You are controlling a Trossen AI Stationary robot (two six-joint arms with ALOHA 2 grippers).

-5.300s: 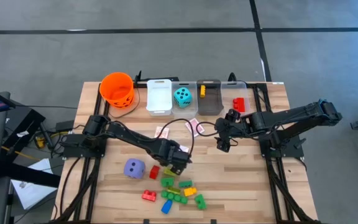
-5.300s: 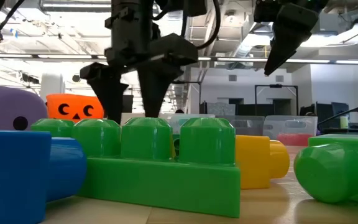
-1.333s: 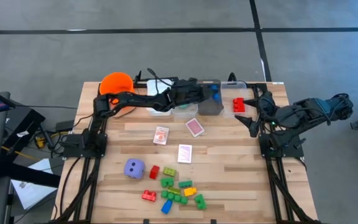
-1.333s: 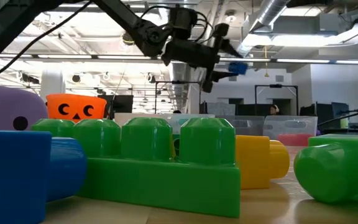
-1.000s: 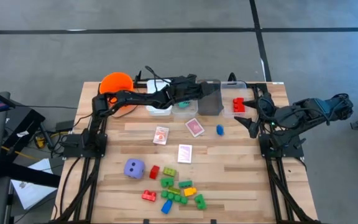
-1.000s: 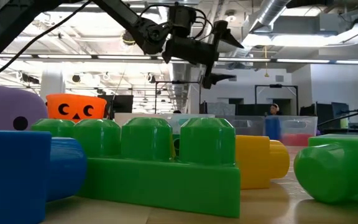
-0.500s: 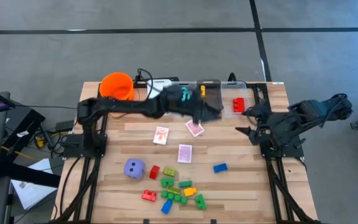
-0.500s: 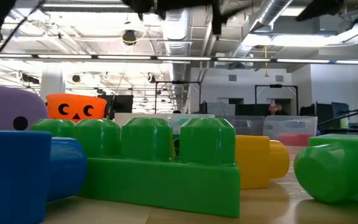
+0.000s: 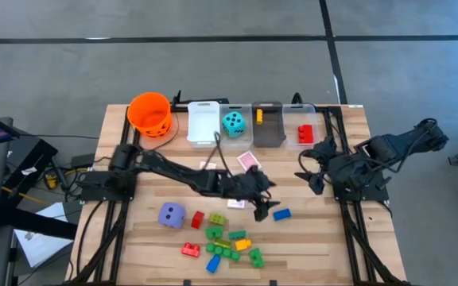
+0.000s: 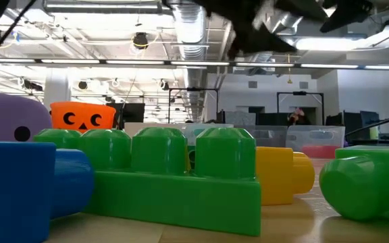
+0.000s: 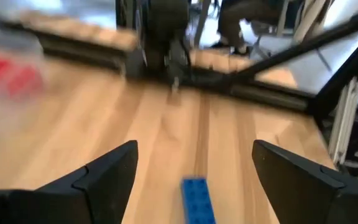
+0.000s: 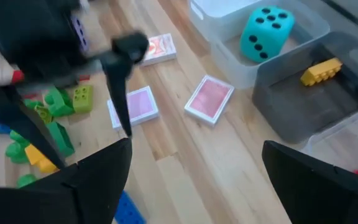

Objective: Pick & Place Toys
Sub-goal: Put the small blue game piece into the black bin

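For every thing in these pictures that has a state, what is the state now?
left gripper: open, empty, beside the blue brick.
right gripper: open, empty, at the table's right side.
blue brick: loose on the table.
teal die: inside a clear bin.
purple die: on the table.
orange bucket: upright.

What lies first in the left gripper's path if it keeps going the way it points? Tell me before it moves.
The blue brick. The left gripper is open, and the brick lies on the table between its fingers, just ahead. Past it there is bare wood up to the right arm's base, though depth is hard to judge.
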